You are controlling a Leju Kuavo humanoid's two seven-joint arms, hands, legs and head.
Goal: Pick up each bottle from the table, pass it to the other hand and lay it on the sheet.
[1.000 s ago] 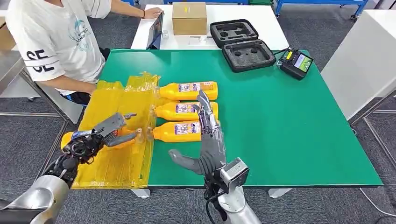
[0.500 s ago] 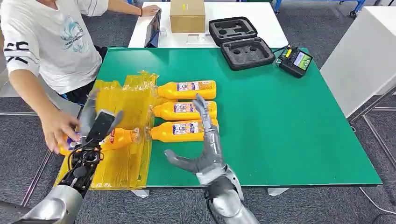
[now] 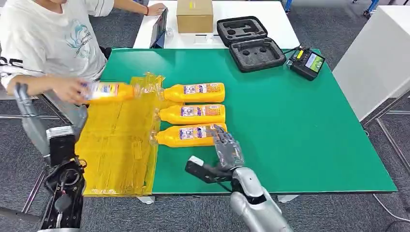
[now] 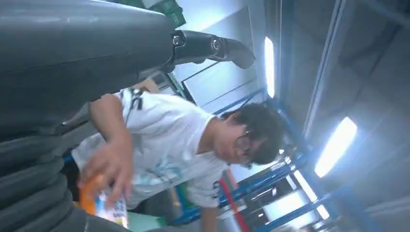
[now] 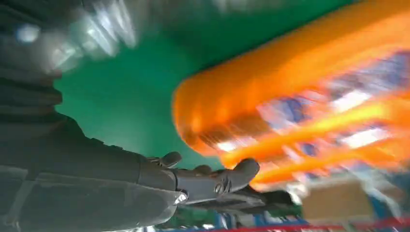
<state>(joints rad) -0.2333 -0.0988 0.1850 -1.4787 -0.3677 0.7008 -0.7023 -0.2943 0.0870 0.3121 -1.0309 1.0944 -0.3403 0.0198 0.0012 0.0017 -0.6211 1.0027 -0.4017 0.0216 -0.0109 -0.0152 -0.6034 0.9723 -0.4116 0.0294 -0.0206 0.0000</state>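
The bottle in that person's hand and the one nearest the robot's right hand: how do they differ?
The person's bottle is lifted and gripped by the person's hand, over the far end of the yellow sheet; the nearest bottle lies flat on the green table, with nothing gripping it. The first looks blurred, the second sharp. The robot's right hand reaches the second bottle's base, not the first. Both are orange with a blue and white label.

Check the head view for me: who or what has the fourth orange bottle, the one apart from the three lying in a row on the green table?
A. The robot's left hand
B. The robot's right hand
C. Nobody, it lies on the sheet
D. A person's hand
D: the person's hand grips the fourth orange bottle above the sheet's far end.
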